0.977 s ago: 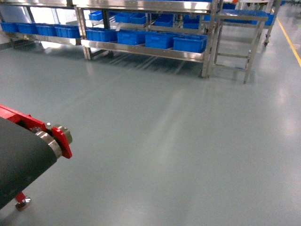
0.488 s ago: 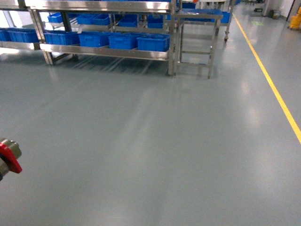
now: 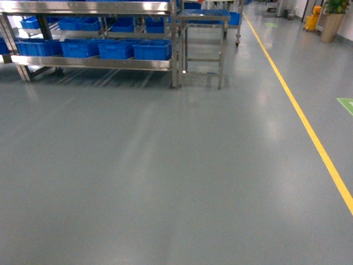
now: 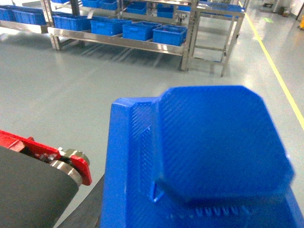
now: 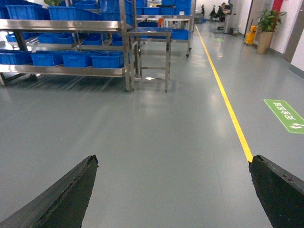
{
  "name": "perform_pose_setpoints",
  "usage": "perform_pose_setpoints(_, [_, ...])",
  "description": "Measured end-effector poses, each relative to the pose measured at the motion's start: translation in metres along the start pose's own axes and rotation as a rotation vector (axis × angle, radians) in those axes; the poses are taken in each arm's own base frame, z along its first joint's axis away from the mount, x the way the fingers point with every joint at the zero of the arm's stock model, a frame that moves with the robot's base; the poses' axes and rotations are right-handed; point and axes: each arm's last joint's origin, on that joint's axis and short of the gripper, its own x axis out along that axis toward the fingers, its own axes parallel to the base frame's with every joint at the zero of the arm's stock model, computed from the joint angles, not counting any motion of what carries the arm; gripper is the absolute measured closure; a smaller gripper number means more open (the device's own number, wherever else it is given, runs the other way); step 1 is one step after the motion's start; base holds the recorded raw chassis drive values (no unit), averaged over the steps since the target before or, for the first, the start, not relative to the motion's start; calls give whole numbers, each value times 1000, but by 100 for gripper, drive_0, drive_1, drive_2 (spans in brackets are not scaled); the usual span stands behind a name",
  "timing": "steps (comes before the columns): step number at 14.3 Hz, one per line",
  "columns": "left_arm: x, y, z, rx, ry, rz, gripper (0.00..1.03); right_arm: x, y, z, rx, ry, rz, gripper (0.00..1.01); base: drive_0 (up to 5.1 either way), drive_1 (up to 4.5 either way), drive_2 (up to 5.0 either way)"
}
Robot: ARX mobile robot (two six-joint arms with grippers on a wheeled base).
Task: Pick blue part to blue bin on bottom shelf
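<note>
Blue part [image 4: 209, 156] fills the lower right of the left wrist view, very close to the camera; it is a ribbed plastic piece with an eight-sided raised face on a flat back plate. It sits where the left claw should be, and the left claw is closed on it. To the left of the part, a red bracket [image 4: 71, 159] with a metal roller end and a dark belt surface [image 4: 28, 194] show at the lower left corner.

The right claw [image 5: 173, 190] is spread wide: its two black fingertips [image 5: 61, 199] stand at the opposite lower corners of the right wrist view, with only grey floor [image 5: 161, 142] between them, and it holds nothing.

In the head view no arm is visible. The steel rack [image 3: 99, 8] stands far away at the upper left, and its bottom shelf [image 3: 94, 62] carries a row of blue bins [image 3: 151, 51] side by side. A small steel step frame [image 3: 204, 49] stands just beside the rack's right end. A yellow line [image 3: 300, 116] runs along the floor at the right.
</note>
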Motion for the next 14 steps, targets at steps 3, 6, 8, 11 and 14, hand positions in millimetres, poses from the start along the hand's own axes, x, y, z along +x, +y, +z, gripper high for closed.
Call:
perform_pose_setpoints(3, [0, 0, 0, 0, 0, 0, 59, 0, 0, 0, 0, 0, 0, 3, -156, -156, -156])
perform_pose_setpoints(6, [0, 0, 0, 2, 3, -1, 59, 0, 0, 0, 0, 0, 0, 3, -129, -129, -129])
perform_pose_setpoints(8, [0, 0, 0, 1, 1, 0, 59, 0, 0, 0, 0, -1, 0, 3, -69, 132, -271])
perform_pose_setpoints(11, [0, 0, 0, -1, -1, 0, 59, 0, 0, 0, 0, 0, 0, 3, -9, 394, -412])
perform_pose_setpoints(14, [0, 0, 0, 1, 1, 0, 59, 0, 0, 0, 0, 0, 0, 3, -9, 394, -412])
